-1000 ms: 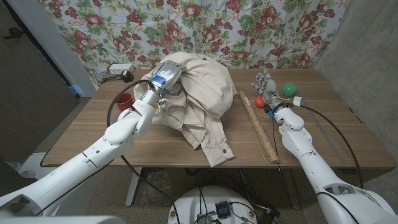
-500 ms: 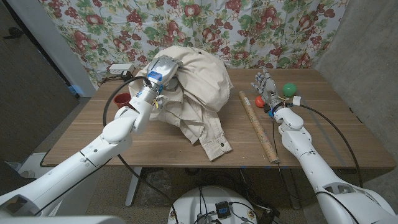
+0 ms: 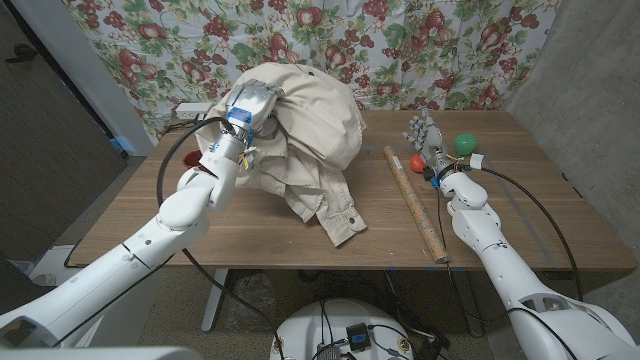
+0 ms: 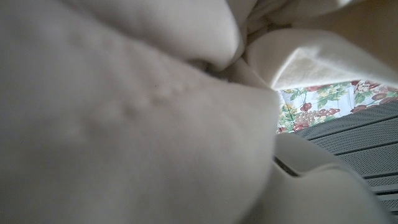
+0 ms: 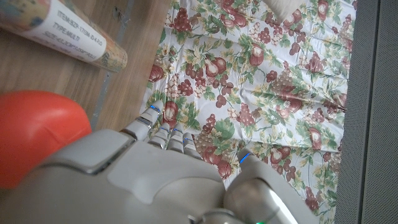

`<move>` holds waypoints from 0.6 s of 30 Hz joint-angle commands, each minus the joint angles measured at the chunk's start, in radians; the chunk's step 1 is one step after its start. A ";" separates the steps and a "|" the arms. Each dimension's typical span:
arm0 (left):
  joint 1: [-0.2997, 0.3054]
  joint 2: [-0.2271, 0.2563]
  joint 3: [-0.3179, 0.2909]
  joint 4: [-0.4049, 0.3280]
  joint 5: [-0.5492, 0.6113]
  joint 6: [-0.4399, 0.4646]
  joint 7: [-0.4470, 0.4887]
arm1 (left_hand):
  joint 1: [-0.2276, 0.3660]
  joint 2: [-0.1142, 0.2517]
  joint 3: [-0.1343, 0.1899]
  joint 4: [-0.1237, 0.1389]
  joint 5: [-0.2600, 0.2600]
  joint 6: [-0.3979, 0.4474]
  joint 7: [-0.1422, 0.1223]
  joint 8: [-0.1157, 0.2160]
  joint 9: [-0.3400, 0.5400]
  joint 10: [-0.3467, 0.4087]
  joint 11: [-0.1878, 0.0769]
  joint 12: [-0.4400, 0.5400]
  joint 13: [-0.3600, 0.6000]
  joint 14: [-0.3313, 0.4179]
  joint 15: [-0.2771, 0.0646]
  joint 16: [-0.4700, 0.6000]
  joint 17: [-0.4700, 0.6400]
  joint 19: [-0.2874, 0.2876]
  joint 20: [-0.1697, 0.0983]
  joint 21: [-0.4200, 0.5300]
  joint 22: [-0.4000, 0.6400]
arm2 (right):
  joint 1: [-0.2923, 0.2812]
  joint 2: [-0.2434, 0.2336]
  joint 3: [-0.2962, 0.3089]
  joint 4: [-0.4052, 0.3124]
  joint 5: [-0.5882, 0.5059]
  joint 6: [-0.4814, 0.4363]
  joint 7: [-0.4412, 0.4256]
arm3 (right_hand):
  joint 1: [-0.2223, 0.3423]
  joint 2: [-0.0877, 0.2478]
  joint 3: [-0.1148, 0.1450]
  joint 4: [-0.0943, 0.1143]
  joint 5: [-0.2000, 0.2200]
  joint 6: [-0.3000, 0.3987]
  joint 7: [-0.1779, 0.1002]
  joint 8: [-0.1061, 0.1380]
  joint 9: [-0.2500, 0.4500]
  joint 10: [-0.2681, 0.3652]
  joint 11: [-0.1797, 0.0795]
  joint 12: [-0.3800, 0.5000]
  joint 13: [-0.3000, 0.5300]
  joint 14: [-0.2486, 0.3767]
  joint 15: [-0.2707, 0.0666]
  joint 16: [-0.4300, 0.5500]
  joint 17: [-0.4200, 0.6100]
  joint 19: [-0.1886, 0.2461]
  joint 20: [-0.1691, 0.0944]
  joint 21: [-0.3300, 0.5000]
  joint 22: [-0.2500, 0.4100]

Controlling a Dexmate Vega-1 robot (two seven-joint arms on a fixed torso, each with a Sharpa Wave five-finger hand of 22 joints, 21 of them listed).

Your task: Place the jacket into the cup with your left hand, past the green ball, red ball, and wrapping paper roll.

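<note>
My left hand (image 3: 252,104) grips the beige jacket (image 3: 315,125) at its top and holds it bunched high over the table's back left. A sleeve with a cuff (image 3: 337,228) trails down onto the wood. Beige jacket cloth (image 4: 124,112) lies close against the lens in the left wrist view. The wrapping paper roll (image 3: 415,200) lies lengthwise right of the jacket. The red ball (image 3: 417,162) and the green ball (image 3: 465,144) sit beyond it. My right hand (image 3: 428,134) stands between the two balls, fingers level and apart, holding nothing. In the right wrist view the red ball (image 5: 31,137) lies below my right hand (image 5: 155,174), near the roll's end (image 5: 62,31).
A white power strip (image 3: 195,110) lies at the table's back left edge. A black cable (image 3: 176,172) loops beside my left forearm. A floral curtain (image 3: 420,40) hangs behind the wooden table (image 3: 530,220).
My left hand has lifted the jacket higher and drawn it left and back; the trailing sleeve slid left. The red cup seen earlier is now partly covered by arm and cloth. The right hand stayed put.
</note>
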State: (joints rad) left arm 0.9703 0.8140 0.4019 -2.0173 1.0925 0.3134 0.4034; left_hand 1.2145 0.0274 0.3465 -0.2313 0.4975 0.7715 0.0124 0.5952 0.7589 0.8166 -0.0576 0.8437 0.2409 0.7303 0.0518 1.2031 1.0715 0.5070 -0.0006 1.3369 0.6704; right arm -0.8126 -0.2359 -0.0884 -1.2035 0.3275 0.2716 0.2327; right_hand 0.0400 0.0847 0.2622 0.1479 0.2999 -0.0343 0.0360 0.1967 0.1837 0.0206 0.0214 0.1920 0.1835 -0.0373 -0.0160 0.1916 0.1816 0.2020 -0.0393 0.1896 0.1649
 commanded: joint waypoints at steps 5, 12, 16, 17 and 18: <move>0.027 0.015 -0.047 -0.030 0.000 0.059 -0.017 | -0.024 0.028 0.371 0.363 0.001 0.010 0.000 -0.002 0.002 0.010 0.001 0.004 0.929 0.134 -0.262 0.307 0.170 -0.007 -0.001 0.004 -0.002 | -0.001 0.001 -0.006 -0.010 -0.005 -0.001 0.000 | 0.011 0.026 0.002 -0.003 0.004 0.005 0.001 -0.002 0.005 0.000 0.005 0.000 0.003 -0.005 0.006 -0.002 0.002 0.002 -0.005 0.002 0.006; 0.032 0.034 -0.073 -0.020 -0.022 0.045 0.013 | -0.024 0.028 0.372 0.362 0.001 0.011 -0.002 -0.001 0.004 0.014 0.000 0.005 0.928 0.134 -0.262 0.308 0.170 -0.009 -0.002 0.006 -0.005 | -0.003 -0.001 -0.008 -0.015 -0.008 0.000 0.000 | 0.011 0.026 0.002 -0.003 0.004 0.004 0.001 -0.002 0.005 0.000 0.005 0.001 0.003 -0.004 0.006 -0.002 0.002 0.001 -0.005 0.002 0.006; 0.032 0.043 -0.077 -0.016 -0.023 0.041 0.017 | -0.025 0.028 0.373 0.362 0.000 0.010 -0.003 -0.004 0.002 0.014 0.002 0.004 0.928 0.134 -0.262 0.309 0.170 -0.010 -0.002 0.008 -0.007 | -0.005 0.000 -0.009 -0.016 -0.008 -0.001 0.000 | 0.011 0.026 0.002 -0.003 0.004 0.004 0.001 -0.002 0.005 0.000 0.004 0.001 0.003 -0.004 0.006 -0.002 0.002 0.002 -0.005 0.002 0.006; 0.030 0.048 -0.076 -0.016 -0.009 0.053 0.007 | -0.025 0.028 0.373 0.362 0.000 0.011 -0.001 -0.004 0.002 0.014 0.002 0.004 0.928 0.134 -0.262 0.309 0.170 -0.010 -0.002 0.008 -0.007 | -0.005 -0.001 -0.010 -0.016 -0.010 0.000 0.001 | 0.011 0.026 0.002 -0.003 0.004 0.004 0.001 -0.002 0.005 0.000 0.004 0.001 0.003 -0.005 0.006 -0.002 0.002 0.002 -0.005 0.002 0.006; 0.030 0.048 -0.075 -0.016 -0.008 0.054 0.006 | -0.025 0.028 0.373 0.362 0.000 0.011 -0.001 -0.005 0.000 0.012 0.002 0.005 0.930 0.133 -0.261 0.309 0.170 -0.009 -0.001 0.007 -0.010 | -0.005 -0.001 -0.010 -0.016 -0.010 0.001 0.001 | 0.011 0.026 0.002 -0.003 0.004 0.004 0.001 -0.002 0.005 0.000 0.004 0.000 0.003 -0.005 0.005 -0.002 0.002 0.002 -0.005 0.002 0.006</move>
State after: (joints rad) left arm 0.9910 0.8276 0.3647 -2.0394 1.0885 0.3602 0.3998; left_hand 1.2133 0.0262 0.3495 -0.2343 0.4938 0.7714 0.0124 0.5935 0.7583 0.8212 -0.0575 0.8428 0.2428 0.7304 0.0518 1.2031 1.1644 0.5013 -0.0048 1.3496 0.6632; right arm -0.8133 -0.2359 -0.0948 -1.2153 0.3232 0.2716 0.2337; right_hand 0.0400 0.0847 0.2622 0.1479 0.2999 -0.0343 0.0360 0.1967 0.1837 0.0206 0.0214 0.1920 0.1835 -0.0373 -0.0160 0.1916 0.1816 0.2020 -0.0392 0.1896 0.1649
